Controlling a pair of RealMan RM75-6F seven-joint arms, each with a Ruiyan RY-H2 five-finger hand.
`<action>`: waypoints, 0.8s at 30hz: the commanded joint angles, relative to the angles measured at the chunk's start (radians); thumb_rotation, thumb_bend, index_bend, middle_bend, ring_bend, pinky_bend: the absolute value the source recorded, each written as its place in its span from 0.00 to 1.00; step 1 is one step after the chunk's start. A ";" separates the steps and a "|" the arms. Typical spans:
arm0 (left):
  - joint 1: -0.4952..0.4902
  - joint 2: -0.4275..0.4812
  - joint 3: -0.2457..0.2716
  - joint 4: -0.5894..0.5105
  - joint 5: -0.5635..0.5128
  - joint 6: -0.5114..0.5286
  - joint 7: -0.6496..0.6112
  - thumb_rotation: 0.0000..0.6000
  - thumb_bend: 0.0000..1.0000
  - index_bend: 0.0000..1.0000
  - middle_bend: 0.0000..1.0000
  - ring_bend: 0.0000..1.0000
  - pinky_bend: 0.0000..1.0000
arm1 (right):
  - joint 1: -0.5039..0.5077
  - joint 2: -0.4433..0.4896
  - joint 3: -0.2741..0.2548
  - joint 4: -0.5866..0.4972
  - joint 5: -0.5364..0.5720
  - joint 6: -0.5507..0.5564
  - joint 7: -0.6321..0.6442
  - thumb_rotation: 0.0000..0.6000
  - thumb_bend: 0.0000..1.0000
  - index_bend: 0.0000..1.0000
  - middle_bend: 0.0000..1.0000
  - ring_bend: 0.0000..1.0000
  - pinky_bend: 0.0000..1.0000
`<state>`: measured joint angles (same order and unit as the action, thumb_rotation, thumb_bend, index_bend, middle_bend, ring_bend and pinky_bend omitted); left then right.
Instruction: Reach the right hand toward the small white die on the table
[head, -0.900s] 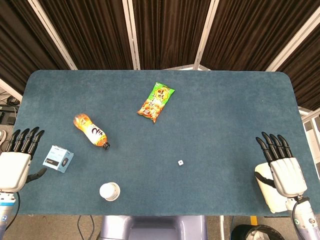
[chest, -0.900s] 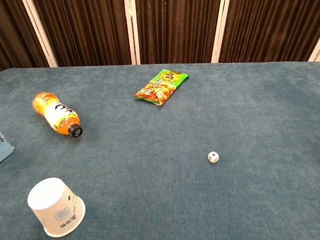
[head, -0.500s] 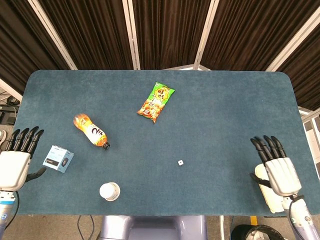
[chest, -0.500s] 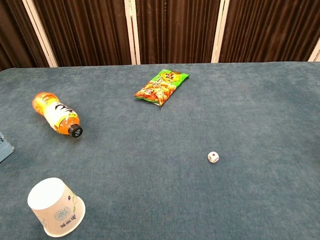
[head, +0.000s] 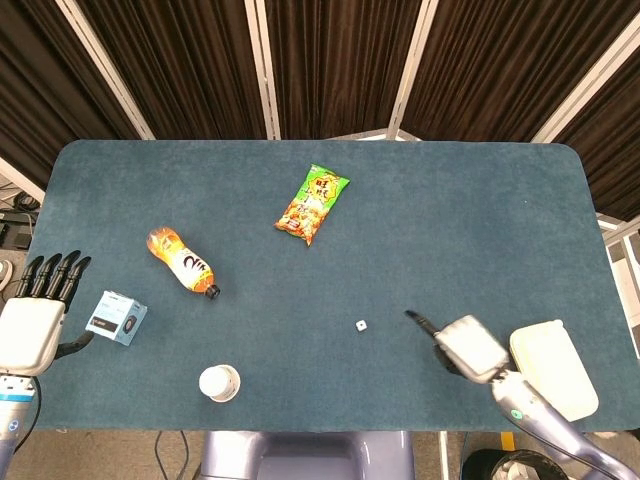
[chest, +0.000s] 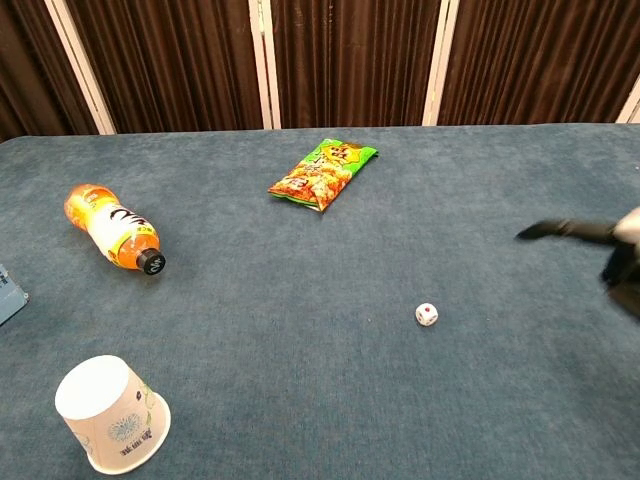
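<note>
Both hands hold nothing: right hand (head: 465, 346) hovers over the tabletop (head: 480, 230) near the white die (head: 361, 325), one dark finger extended; left hand (head: 32, 325) has fingers spread.

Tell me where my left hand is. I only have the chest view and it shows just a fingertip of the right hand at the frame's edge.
Observer: The left hand is at the table's left edge, holding nothing, fingers apart, beside the small blue box.
Operator: Give me the whole right hand.
Observer: The head view shows the right hand over the table, right of the die, one finger stretched toward it, with a gap between them.
Operator: Report anything behind that hand.
Observer: A white container sits at the table's right front corner, outside your frame.
</note>
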<state>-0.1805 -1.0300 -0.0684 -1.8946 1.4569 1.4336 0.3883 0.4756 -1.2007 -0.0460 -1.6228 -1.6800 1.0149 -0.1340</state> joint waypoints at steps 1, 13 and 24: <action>-0.002 -0.002 -0.002 0.003 -0.007 -0.004 0.003 1.00 0.00 0.00 0.00 0.00 0.00 | 0.060 -0.064 0.008 0.015 0.034 -0.091 -0.076 1.00 0.66 0.00 0.80 0.72 1.00; -0.010 -0.013 -0.005 0.008 -0.033 -0.018 0.029 1.00 0.00 0.00 0.00 0.00 0.00 | 0.116 -0.182 0.040 0.087 0.120 -0.195 -0.196 1.00 0.66 0.00 0.80 0.72 1.00; -0.015 -0.019 -0.005 0.013 -0.041 -0.022 0.038 1.00 0.00 0.00 0.00 0.00 0.00 | 0.123 -0.225 0.034 0.117 0.155 -0.186 -0.231 1.00 0.66 0.00 0.80 0.72 1.00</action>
<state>-0.1955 -1.0494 -0.0732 -1.8821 1.4155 1.4115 0.4257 0.5986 -1.4249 -0.0115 -1.5058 -1.5252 0.8267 -0.3638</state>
